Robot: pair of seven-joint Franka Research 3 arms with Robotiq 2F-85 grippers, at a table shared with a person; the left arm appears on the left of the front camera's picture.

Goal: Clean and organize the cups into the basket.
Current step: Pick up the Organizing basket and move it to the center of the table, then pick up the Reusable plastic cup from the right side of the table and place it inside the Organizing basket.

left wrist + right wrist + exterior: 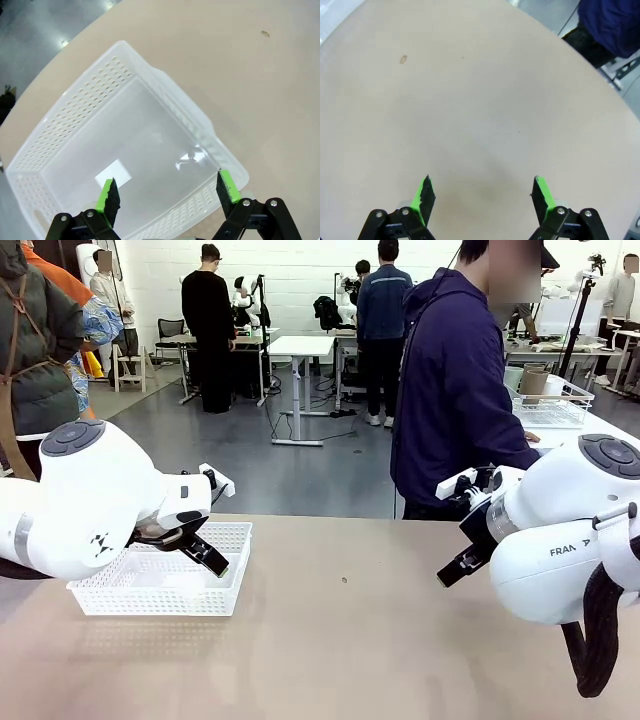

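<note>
The white lattice-sided basket (pixel 150 600) sits on the table at the left, with nothing in it. My left gripper (pixel 215 565) hangs over its near right part, jaws open and holding nothing. From the left wrist the basket (pixel 85 105) lies just below the open left gripper (pixel 167 192), a small white patch showing on its floor. My right gripper (pixel 455 570) hovers open above bare tabletop at the right; the right wrist view shows the right gripper (pixel 482 192) with nothing between its fingers. Cups, a tan one (pixel 535 383) among them, stand in a wire basket at the far right.
A person in a navy hoodie (pixel 450 390) stands at the far edge, one hand by the white wire basket (pixel 552 412) on a side table. A small dark speck (pixel 344 580) marks the tan tabletop (pixel 340 640). The navy sleeve (pixel 615 25) shows beyond the table's edge.
</note>
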